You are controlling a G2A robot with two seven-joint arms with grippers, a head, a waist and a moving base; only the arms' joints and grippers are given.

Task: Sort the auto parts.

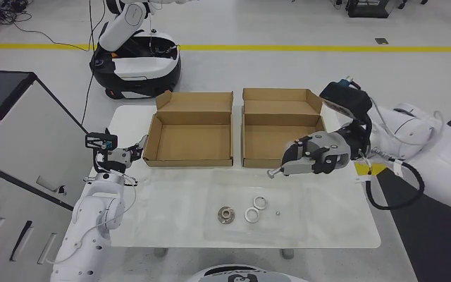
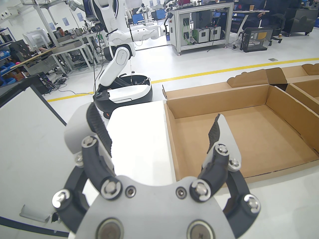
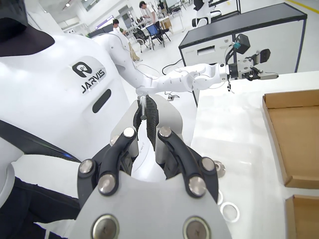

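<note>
**Right gripper [image 1: 275, 170] has the bolt [image 3: 143, 109]**

Pinched shut on it, over the table [image 1: 176, 204] just in front of the right box [image 1: 268, 141]. Left gripper [image 2: 154, 111] sits wide open beside the left box [image 1: 190, 141], fingers apart.

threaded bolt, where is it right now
The threaded bolt is clamped in the right claw, over the table just in front of the right cardboard box, with the white rings lying nearer the robot.
</note>
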